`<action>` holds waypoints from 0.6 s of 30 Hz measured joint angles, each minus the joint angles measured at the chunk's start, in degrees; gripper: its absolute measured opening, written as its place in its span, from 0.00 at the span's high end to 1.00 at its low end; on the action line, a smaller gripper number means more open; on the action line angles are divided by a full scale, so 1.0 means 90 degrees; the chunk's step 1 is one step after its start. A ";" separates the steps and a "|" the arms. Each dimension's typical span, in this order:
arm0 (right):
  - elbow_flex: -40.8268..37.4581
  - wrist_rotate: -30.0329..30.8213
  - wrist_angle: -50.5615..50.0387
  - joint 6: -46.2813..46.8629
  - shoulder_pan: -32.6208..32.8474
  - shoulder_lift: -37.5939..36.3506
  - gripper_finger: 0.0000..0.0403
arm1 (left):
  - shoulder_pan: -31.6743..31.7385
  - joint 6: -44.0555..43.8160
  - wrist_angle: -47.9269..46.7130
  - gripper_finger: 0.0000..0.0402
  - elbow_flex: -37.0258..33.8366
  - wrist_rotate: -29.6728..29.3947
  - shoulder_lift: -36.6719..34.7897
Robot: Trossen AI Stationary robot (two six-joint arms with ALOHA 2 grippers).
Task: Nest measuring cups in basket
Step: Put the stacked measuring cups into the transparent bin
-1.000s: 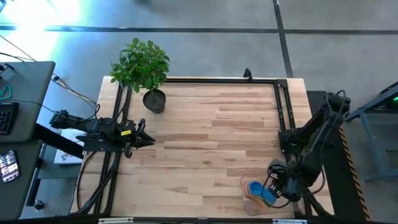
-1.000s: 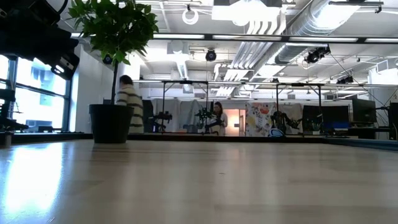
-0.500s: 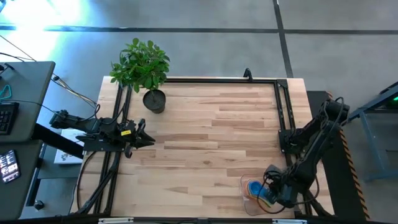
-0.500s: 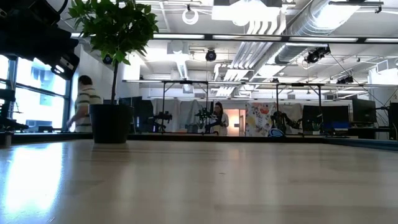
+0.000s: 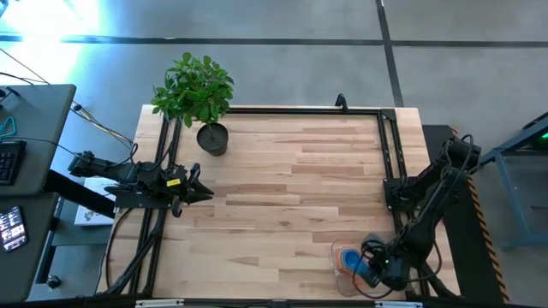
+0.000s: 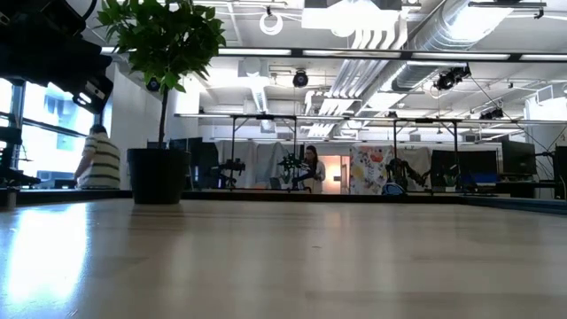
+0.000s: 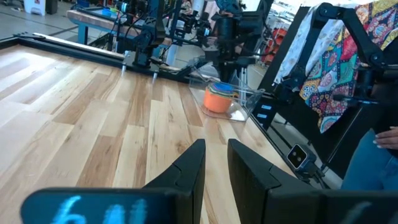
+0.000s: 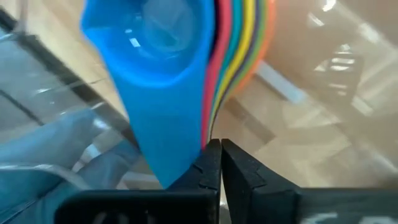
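**Right claw at the stacked cups inside the basket**

The right claw (image 8: 220, 163) is down in the basket (image 5: 339, 282) at the bench's (image 5: 291, 188) five o'clock corner. In the right wrist view its two fingers stand almost together, only a sliver of gap between them. Their tips sit right at the lower edge of the blue cup's (image 8: 163, 93) handle. Whether they pinch that handle or just touch it, I cannot tell.

The measuring cups (image 8: 233, 56) are already nested. Blue lies on top, with pink, green, yellow, teal and orange rims showing as thin bands behind it. My judgement is that the claw is low and nearly closed because it is either seating the last cup or about to let go.

The stack's long axis runs from bowls to handles. In the wrist view the handles point toward the claw and the bowls lie away from it. From above, an orange rim shows beside the blue cup (image 5: 353, 260). The claw lies at about four o'clock from it.

The left claw (image 5: 202, 192) waits at the bench's nine o'clock edge. Its fingers (image 7: 186, 171) are slightly parted and hold nothing. A potted plant (image 5: 195, 94) stands at eleven o'clock, well apart from the basket.
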 joint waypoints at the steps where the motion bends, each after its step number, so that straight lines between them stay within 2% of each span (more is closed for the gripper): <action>1: 0.0000 -0.0002 0.0098 -0.0002 -0.0026 0.0000 0.99 | 0.0000 0.0000 -0.0002 0.86 0.0000 0.0000 0.0002; 18: 0.0007 0.0047 0.0608 -0.0142 -0.0152 0.0000 1.00 | 0.0002 0.0001 -0.0002 0.86 0.0000 0.0000 0.0002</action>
